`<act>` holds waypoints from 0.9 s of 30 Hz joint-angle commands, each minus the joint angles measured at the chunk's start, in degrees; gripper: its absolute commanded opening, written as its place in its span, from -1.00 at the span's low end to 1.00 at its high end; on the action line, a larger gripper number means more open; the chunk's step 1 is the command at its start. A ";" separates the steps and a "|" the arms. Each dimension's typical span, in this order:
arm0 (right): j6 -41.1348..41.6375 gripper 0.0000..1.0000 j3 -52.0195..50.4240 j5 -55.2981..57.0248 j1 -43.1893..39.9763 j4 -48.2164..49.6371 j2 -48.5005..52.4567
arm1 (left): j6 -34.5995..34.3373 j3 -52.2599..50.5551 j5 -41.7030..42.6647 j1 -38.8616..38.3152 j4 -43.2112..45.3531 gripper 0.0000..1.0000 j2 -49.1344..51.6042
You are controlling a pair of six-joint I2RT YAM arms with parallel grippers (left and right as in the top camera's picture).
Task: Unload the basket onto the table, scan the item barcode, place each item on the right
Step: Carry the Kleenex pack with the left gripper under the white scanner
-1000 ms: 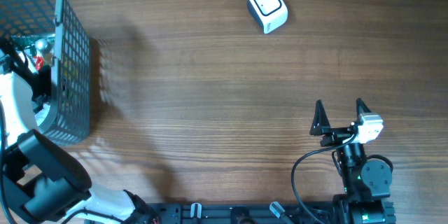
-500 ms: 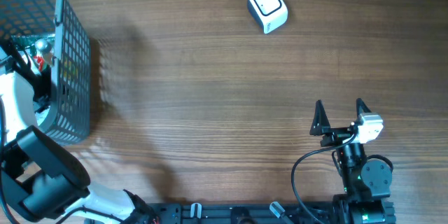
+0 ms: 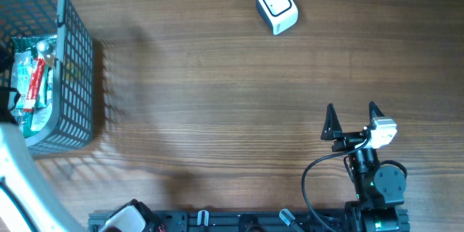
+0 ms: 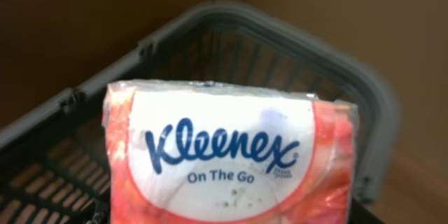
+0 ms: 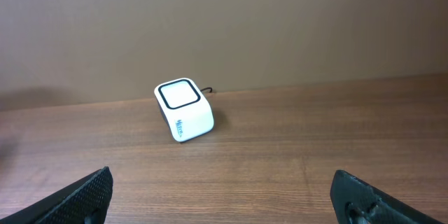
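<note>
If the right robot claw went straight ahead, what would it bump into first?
Probably nothing. From above, the right gripper points along the wooden table, and the white scanner sits left of that line. Height is hard to judge.

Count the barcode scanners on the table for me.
1. The white scanner stands on the table's far side, ahead of the right gripper. The basket's inside is partly hidden.
</note>
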 commanded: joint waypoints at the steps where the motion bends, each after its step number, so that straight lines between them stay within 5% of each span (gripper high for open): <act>1: -1.01 0.99 -0.04 0.26 -0.24 0.22 -0.22 | -1.92 1.25 3.17 -3.78 1.70 -0.05 -4.52; 14: -0.98 1.00 -0.04 0.26 -0.24 0.22 -0.22 | -3.45 1.22 3.10 -38.53 -7.54 -0.10 -7.43; 27: -0.98 1.00 -0.04 0.26 -0.24 0.22 -0.22 | -13.18 1.20 2.64 -65.20 -16.39 -0.19 11.30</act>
